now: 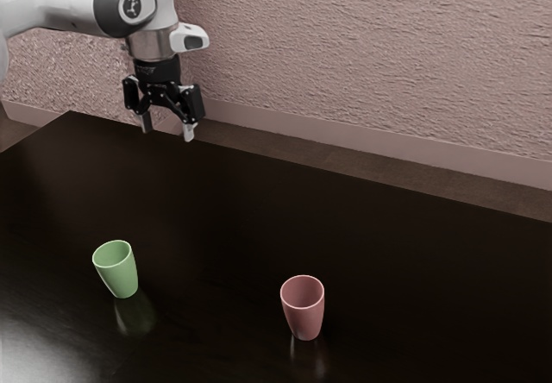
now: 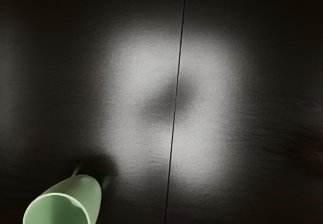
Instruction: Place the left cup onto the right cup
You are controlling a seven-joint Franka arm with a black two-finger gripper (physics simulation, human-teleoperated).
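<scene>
Gripper [image 1: 167, 131], jaws parted and empty, hangs high; green cup [image 1: 116, 268] at seven o'clock likely wants a centred, vertical descent astride its rim.

Dark glossy table [image 1: 414, 254], textured pink wall [image 1: 388, 47]

Green cup [image 1: 116, 268], pink cup [image 1: 302, 306], apart

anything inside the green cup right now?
Nothing visible: the green cup stands upright and open on the table, and the part of its inner wall that shows looks bare. Its floor is hidden behind its own near wall, so unconfirmed.
</scene>
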